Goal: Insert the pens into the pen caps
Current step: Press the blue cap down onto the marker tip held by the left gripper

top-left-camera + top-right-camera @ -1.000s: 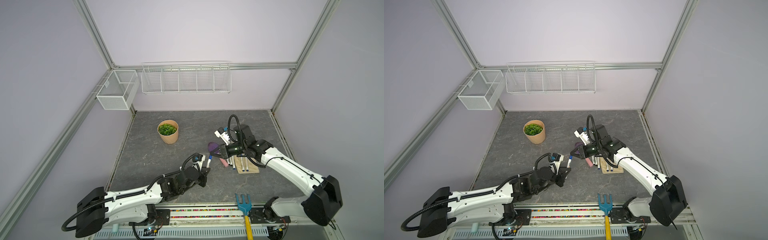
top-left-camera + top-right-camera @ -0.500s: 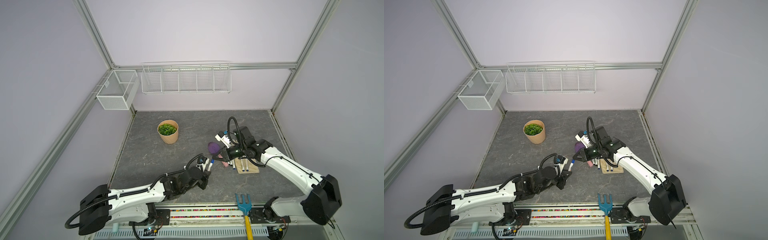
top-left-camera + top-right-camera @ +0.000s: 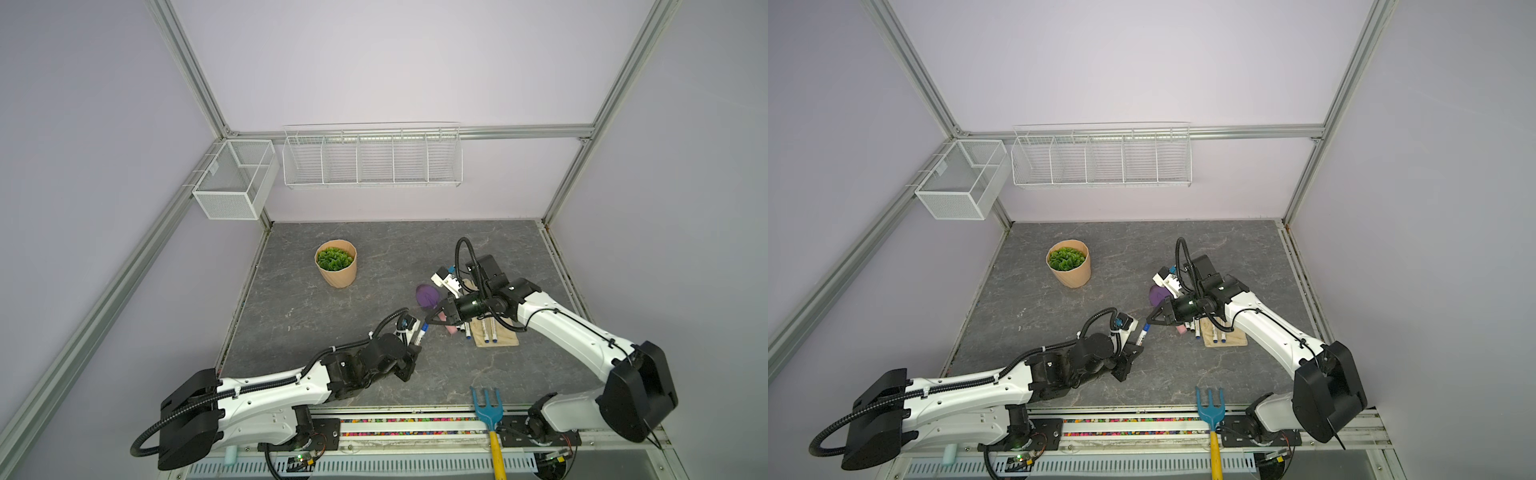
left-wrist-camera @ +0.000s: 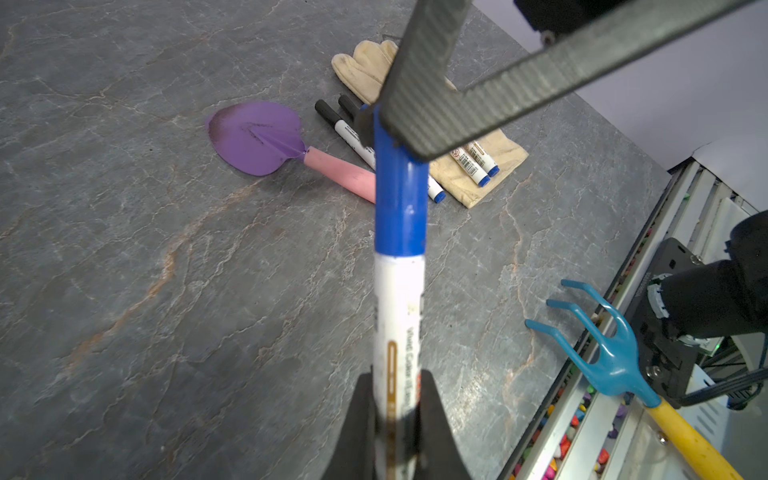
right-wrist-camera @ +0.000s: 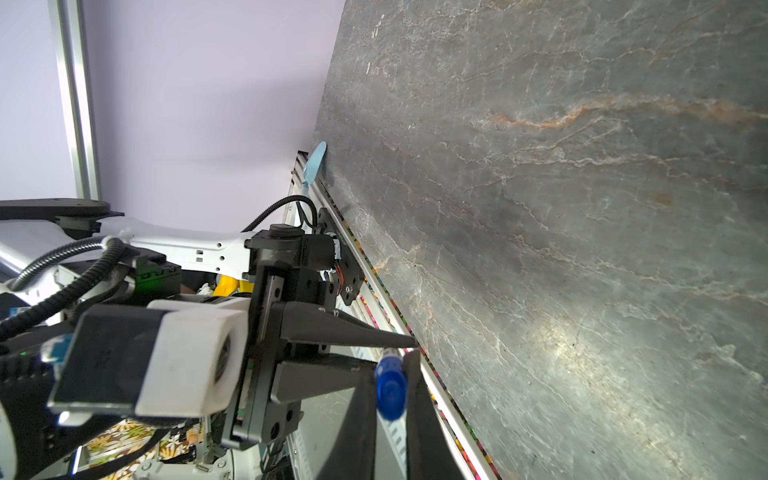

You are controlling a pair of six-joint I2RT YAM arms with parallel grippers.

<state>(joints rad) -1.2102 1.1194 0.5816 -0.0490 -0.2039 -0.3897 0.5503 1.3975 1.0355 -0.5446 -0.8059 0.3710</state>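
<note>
Pen (image 4: 399,332) and blue cap (image 4: 401,199) line up, touching, in the air above the surface (image 4: 166,291). Your left tool (image 4: 395,419) pinches the white barrel. Your right tool (image 5: 390,386) squeezes the cap. This looks like the push-together step. Next, press straight along the pen, then let go. Other pens (image 4: 471,164) lie by the glove (image 4: 370,66).

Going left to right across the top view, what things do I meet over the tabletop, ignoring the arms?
tan paper pot of green leaves → white marker pen in a blue plastic cap → beige fabric glove
</note>
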